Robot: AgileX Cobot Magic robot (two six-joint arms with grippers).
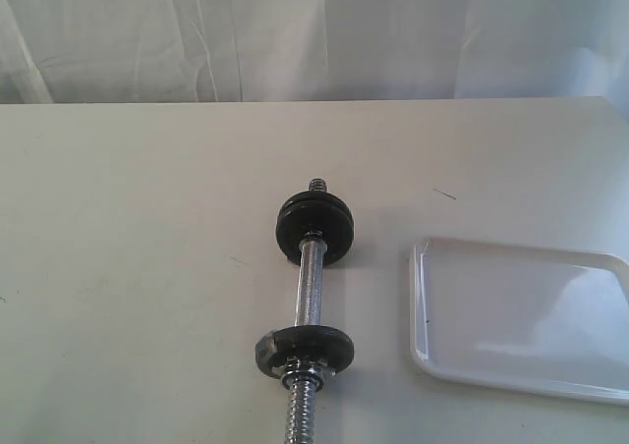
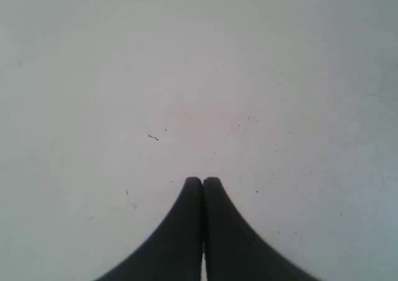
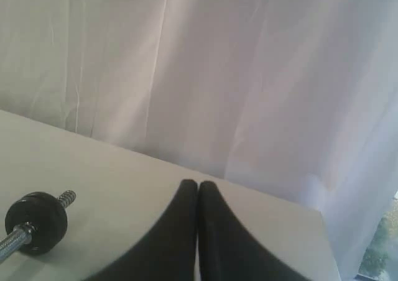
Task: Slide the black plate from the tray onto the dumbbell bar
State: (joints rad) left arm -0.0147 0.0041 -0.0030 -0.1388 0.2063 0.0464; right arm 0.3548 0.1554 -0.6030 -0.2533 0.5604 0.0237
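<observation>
My left gripper [image 2: 202,180] hangs over the bare white table [image 1: 128,267], its two black fingers pressed together tip to tip with nothing between them. In the left wrist view only the speckled tabletop lies under it. Neither of my grippers shows in the exterior view.

Near the middle of the table lies the dumbbell bar [image 1: 310,287], a chrome rod running from the far side toward the near edge, where its coarse threaded end passes out of the exterior view. The far black plates [image 1: 314,230] sit on it as one thick stack. It looks like two discs pressed flat against each other, though I cannot be sure of the count. A short stub of thread pokes out beyond them. The near black plate [image 1: 305,349], a single thinner disc, sits on the bar further toward the camera, with the smooth middle of the rod between it and the far stack. Every black plate I can see is on the bar.

To the right of the bar, apart from it, lies the white tray [image 1: 421,297], glossy, with a low raised rim.

My right gripper [image 3: 198,183] is also pressed shut and holds nothing. It is raised above the table and faces the white curtain [image 3: 249,76]. The far stack and its threaded stub show off to one side of its view.
</observation>
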